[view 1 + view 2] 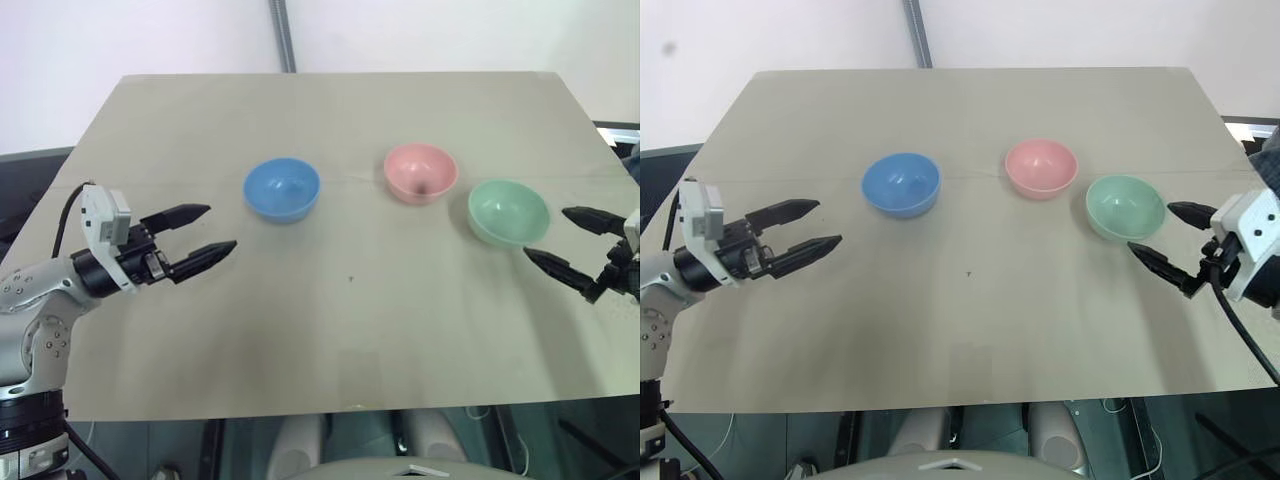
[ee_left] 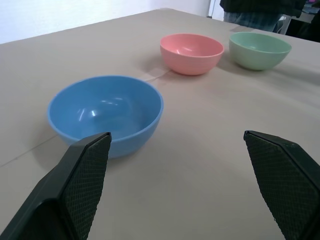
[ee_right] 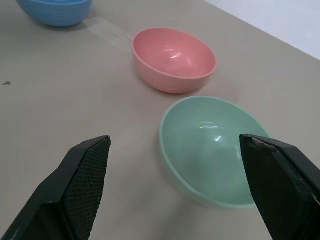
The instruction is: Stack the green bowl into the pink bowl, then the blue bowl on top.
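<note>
Three bowls sit in a row across the middle of the table (image 1: 200, 330), none stacked, all upright and apart from each other. Over by the left edge, the left gripper (image 1: 205, 232) hovers with fingers spread wide, empty, aimed at the blue bowl (image 1: 282, 188) just ahead of it. Next along, the pink bowl (image 1: 421, 171) sits nearest the far edge. Then the green bowl (image 1: 508, 211), near the right edge, with the right gripper (image 1: 560, 238) just beside it, fingers parted, gripping nothing.
</note>
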Available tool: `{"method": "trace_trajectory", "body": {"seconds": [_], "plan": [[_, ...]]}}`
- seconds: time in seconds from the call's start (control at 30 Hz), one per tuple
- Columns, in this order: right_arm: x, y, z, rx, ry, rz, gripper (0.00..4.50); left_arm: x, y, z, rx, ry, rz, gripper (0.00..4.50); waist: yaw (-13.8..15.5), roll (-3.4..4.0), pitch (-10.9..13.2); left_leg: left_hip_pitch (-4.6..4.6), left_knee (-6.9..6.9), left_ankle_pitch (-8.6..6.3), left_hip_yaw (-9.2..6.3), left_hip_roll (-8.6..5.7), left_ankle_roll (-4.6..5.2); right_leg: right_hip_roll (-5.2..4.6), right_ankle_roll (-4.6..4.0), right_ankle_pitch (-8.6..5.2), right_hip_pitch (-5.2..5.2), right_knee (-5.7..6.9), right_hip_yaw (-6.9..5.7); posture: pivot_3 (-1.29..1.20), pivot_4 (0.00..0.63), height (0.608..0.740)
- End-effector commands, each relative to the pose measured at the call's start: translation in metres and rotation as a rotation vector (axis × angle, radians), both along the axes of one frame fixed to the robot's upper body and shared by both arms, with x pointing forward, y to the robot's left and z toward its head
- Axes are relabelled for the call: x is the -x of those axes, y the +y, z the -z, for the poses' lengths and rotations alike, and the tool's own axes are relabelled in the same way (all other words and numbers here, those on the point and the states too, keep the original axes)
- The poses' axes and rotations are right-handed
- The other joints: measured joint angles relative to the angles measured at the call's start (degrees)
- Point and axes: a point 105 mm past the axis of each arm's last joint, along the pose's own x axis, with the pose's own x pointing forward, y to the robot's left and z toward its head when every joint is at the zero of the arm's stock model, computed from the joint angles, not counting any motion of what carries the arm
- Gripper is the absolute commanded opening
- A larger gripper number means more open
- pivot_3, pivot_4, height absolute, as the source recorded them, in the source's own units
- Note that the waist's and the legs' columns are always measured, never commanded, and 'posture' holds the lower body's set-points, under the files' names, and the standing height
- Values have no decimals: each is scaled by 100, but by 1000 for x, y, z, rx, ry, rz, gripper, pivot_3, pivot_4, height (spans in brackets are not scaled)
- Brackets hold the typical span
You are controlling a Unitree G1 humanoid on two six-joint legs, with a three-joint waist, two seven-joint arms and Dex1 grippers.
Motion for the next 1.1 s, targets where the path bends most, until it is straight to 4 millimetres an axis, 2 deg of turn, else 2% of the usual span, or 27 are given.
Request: {"method": "trace_trajectory", "body": {"seconds": [0.03,0.17,0.3,0.5,0.63,0.7,0.93,1.0,1.07,1.1], "plan": [[-7,12,-11,25,-92,8,4500,2,-14,-9,8,-40,36,4481,-3,0,0,0,0,0,0,1,0,0,0,0,0,0,0,0,150,740],[-19,29,-11,-13,-72,21,4500,3,-26,-2,-14,-11,59,4481,-16,0,0,3,2,0,-6,1,0,0,0,0,-3,7,7,0,150,740],[-48,68,-1,102,-32,10,4500,7,-48,0,4,-40,99,4481,-52,1,0,4,2,1,-13,3,-1,2,0,0,-7,7,16,0,150,740],[-82,97,17,207,70,-41,4500,18,-68,-3,40,-28,181,4481,-2,1,0,-18,3,9,-32,0,-16,-1,0,0,-22,-1,1,0,150,740],[-118,109,20,275,43,-32,4500,22,-71,-2,47,-15,189,4481,-36,1,0,-25,6,11,-26,-5,-19,-6,0,0,-28,-1,4,0,150,740],[-130,116,19,290,31,-47,4500,24,-72,-2,54,-15,186,4481,-35,1,1,-23,5,11,-27,-5,-20,-2,0,0,-31,4,4,0,150,740],[-153,130,25,369,6,-121,4500,34,-70,0,64,-5,149,4481,-35,2,1,-26,1,14,-25,-1,-24,-4,-1,0,-36,-2,6,0,150,740],[-155,131,25,379,4,-136,3968,35,-69,0,64,-7,140,4500,-28,2,1,-27,2,14,-28,-2,-24,-5,-1,0,-36,-1,3,0,150,740],[-155,133,26,392,8,-164,3176,37,-69,0,65,-9,131,4500,-23,2,1,-26,2,14,-27,-2,-24,-5,0,0,-35,2,4,0,150,740],[-155,134,27,396,9,-173,2944,38,-68,1,65,-9,129,4500,-28,2,1,-26,2,14,-28,-2,-24,-5,0,0,-35,2,3,0,150,740]]}}
